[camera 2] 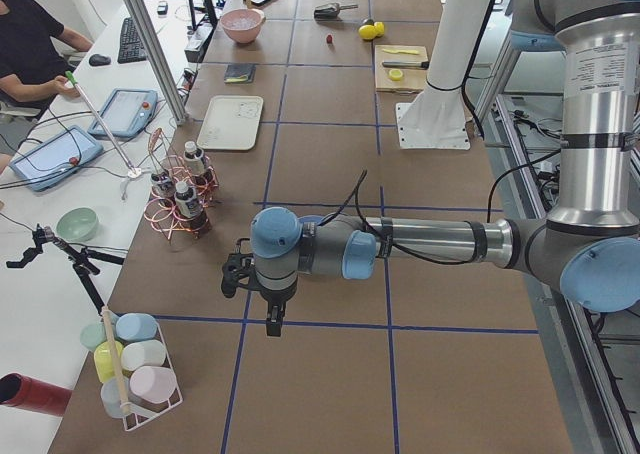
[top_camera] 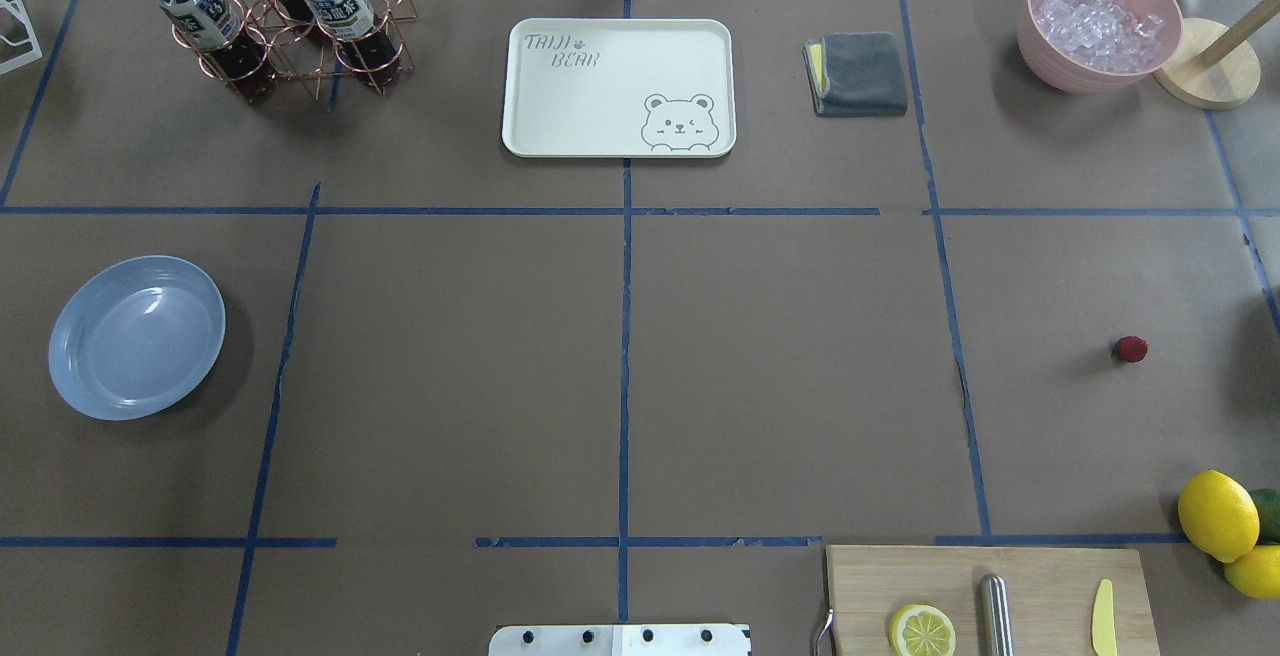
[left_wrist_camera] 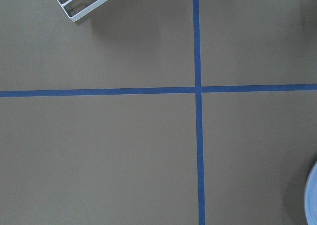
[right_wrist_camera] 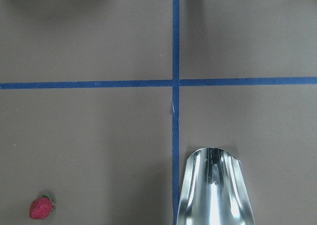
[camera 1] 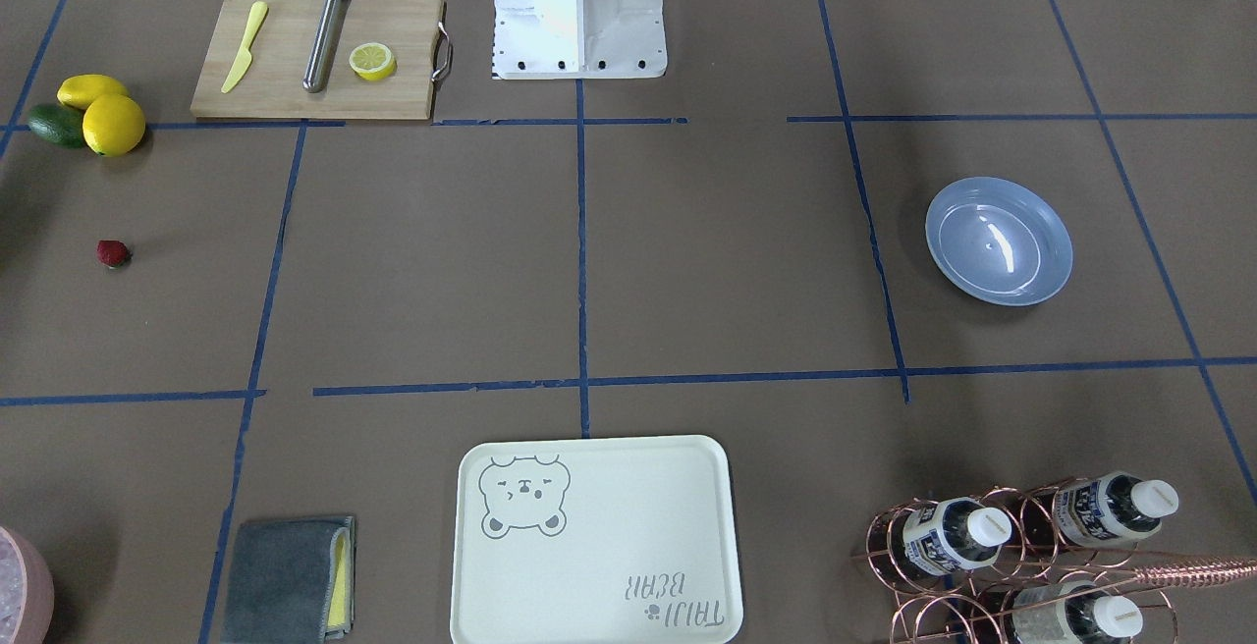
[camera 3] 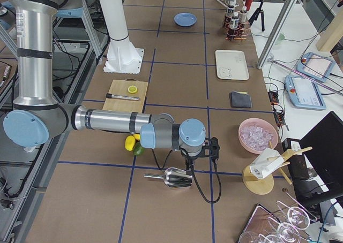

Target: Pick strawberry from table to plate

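**Zero pickups so far, everything's waiting on the first reach**

The small dark-red strawberry with a green tip (camera 1: 113, 253) is sitting out on the brown paper-covered table with the blue tape grid (camera 1: 737, 261). It's on the robot's right side, near the yellow lemons (camera 1: 113, 124) but apart from them, with nothing touching it. The round glossy light-blue plastic plate (camera 1: 999, 241) is lying bare way over on the robot's left, well apart from the berry.

So I'm reading this as step one, with the grab not yet begun. The right gripper (camera 3: 188, 165) is hanging above the table beside a shiny metal scoop (camera 3: 174, 177). In its wrist view the strawberry is showing down in the lower-left corner, so it isn't lined up. The left gripper (camera 2: 272, 322) is hovering over bare table, with just the plate's rim peeking into its wrist view. Both grippers are only showing up in the side views, so I can't tell how wide either pincer is standing.

Next move, I'm guessing: the left arm is going to move over to the plate, and after that the right arm is going to need to slide over until the berry is centred, then drop with its fingers spread. It'll want a gentle pinch, since the thing looks tiny and rounded, and then a carry clear across to the plate.
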You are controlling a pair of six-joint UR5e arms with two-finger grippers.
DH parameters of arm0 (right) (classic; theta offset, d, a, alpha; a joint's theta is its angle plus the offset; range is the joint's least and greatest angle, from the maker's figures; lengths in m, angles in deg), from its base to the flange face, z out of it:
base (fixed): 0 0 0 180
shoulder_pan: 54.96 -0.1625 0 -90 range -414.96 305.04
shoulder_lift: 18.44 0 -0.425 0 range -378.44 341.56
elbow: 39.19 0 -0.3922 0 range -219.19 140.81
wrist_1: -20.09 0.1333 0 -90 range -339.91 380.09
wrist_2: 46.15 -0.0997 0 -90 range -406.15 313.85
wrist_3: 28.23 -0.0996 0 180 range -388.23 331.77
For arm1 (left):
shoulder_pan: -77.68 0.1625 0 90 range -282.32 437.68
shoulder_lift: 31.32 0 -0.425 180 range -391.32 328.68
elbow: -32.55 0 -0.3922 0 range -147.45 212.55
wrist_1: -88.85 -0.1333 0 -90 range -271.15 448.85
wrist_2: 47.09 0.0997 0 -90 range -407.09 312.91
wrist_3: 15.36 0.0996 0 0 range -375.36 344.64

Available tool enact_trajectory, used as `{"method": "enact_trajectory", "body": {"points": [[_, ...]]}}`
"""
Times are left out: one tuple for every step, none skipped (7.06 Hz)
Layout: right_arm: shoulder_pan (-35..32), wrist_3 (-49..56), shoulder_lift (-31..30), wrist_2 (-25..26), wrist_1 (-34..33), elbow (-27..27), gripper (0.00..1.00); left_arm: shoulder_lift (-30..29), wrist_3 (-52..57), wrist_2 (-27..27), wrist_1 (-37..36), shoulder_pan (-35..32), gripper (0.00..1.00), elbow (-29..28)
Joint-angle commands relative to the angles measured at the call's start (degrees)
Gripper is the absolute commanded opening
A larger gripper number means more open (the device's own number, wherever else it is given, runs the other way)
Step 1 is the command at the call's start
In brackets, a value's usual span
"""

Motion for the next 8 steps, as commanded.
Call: {"method": "enact_trajectory", "body": {"points": [[0.0, -0.1, 0.3, 0.0, 0.0, 0.3, 1.00, 0.0, -0.5, -0.1, 3.3, 1.5, 1.00, 0.1], [0.0, -0.1, 0.5, 0.0, 0.0, 0.4, 1.00, 0.1, -4.0, -0.4, 4.9, 4.3, 1.00, 0.3], [0.0, -0.1, 0.7, 0.0, 0.0, 0.6, 1.00, 0.2, -12.9, -0.7, 11.4, 8.0, 1.00, 0.7], [0.0, -0.1, 1.1, 0.0, 0.0, 1.0, 1.00, 3.6, -19.9, -0.7, 20.1, 12.1, 1.00, 0.7], [0.0, -0.2, 1.2, -0.1, 0.0, 1.5, 1.00, 7.5, -28.0, -0.5, 30.8, 16.2, 1.00, 0.3], [0.0, -0.2, 1.2, -0.2, 0.0, 1.9, 1.00, 11.5, -39.2, 0.0, 43.4, 22.1, 1.00, -0.2], [0.0, -0.1, 1.3, -0.1, 0.1, 2.7, 1.00, 12.3, -48.4, 2.5, 54.0, 27.4, 1.00, -3.5], [0.0, -0.1, 1.2, -0.5, -0.1, 2.7, 1.00, 12.0, -55.4, 8.9, 59.6, 33.7, 1.00, -6.3]]}}
